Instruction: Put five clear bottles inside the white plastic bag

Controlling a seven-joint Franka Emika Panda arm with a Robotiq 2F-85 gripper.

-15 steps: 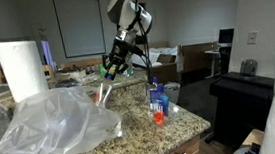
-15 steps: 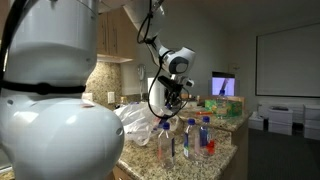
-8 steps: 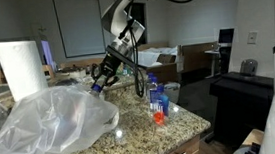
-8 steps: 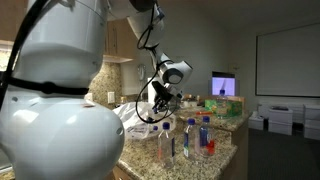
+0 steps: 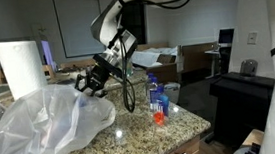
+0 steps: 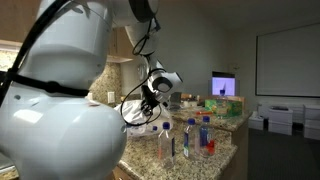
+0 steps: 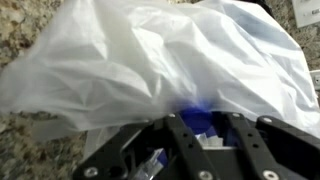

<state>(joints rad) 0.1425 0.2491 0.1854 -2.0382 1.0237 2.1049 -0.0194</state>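
- The table (image 5: 153,136), a speckled stone top, is carrying everything in the scene.
- The white plastic bag (image 5: 42,130) is lying slumped on the table's left side. Its mouth is looking folded rather than gaping, so a bottle could be landing on top of the film and rolling off.
- A paper-towel roll (image 5: 21,67) is standing upright just behind the bag. A wide swing there could be tipping it.
- The gripper (image 5: 88,83) is hanging over the bag's right edge and is clenched on one of the clear bottles.
- That held bottle (image 7: 198,120) is showing its blue part between the gripper's prongs in the wrist view, with the bag's film just over it. Letting go here, outside the opening, is likely risking a miss. Pressing lower is risking a snag on the thin film and dragging the bag.
- Most of the remaining bottles (image 5: 158,103) are standing grouped on the table's right side, well apart from the bag.
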